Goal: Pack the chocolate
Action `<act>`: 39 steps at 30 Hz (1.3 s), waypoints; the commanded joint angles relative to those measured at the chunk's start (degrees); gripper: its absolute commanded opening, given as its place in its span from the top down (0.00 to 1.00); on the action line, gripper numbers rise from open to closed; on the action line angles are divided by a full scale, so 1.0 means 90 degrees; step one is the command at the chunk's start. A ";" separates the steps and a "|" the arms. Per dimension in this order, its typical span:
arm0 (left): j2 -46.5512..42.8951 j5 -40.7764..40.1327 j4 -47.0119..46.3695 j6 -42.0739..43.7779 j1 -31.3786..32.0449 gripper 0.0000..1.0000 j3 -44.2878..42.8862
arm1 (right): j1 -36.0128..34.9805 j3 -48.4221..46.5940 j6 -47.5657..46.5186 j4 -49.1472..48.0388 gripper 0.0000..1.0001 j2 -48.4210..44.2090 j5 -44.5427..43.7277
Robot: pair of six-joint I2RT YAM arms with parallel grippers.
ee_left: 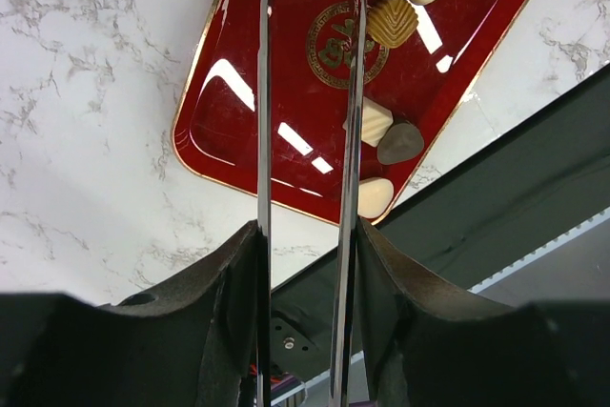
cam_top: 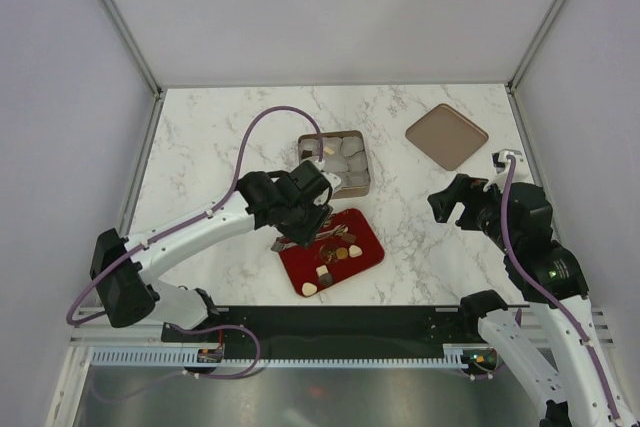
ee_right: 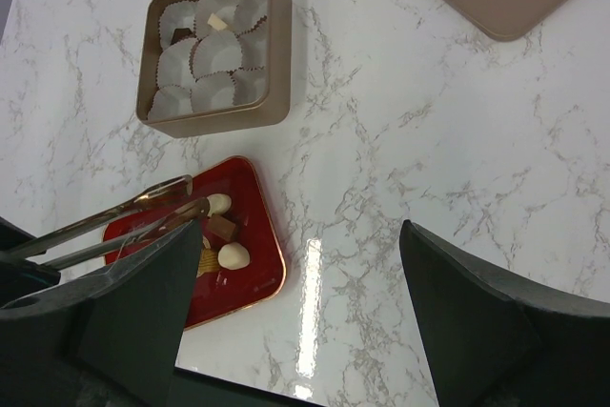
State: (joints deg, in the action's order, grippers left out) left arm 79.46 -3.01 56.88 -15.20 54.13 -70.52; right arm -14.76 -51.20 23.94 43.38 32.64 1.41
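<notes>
Picking seems in hand: the left pincer (ee_left: 307, 269) pinches long metal tweezers (ee_left: 264, 92) over the small brown, tan and cream chocolates (ee_left: 393, 21) on the red tray (ee_left: 238, 131), centre frame. Next, nip one piece and carry it to the gold paper-cupped tin (cam_top: 365, 162) above. The right pincer (cam_top: 448, 205) hangs spread.

White marble table (cam_top: 220, 137): red tray (cam_top: 368, 244) near front edge, brown tin (cam_top: 367, 162) just behind, lid (cam_top: 446, 135) apart at right rear.

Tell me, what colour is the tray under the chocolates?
The tray is glossy red with a gold rim and gold emblem, clearest in the left wrist view.
</notes>
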 commanded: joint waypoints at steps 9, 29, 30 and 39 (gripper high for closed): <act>0.0312 0.0070 -0.0373 -0.0049 0.0040 0.51 -0.0026 | 0.0010 -0.0258 -0.0043 -0.0054 0.07 -0.0004 -0.0118; 0.0458 0.0119 -0.0490 -0.0108 0.0079 0.55 0.0062 | 0.0000 -0.0200 -0.0014 -0.0103 0.07 -0.0053 -0.0098; 0.0458 0.0119 -0.0490 -0.0117 0.0079 0.56 0.0053 | 0.0010 -0.0219 -0.0004 -0.0103 0.07 -0.0053 -0.0117; 0.0243 -0.0076 -0.0314 -0.0215 0.0080 0.60 -0.0425 | 0.0000 -0.0229 -0.0014 -0.0103 0.07 -0.0082 -0.0118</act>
State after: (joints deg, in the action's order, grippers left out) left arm 83.61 -2.90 54.39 -15.57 54.50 -70.57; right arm -14.76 -51.59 23.97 43.42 32.32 1.39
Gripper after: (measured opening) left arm 0.415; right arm 0.932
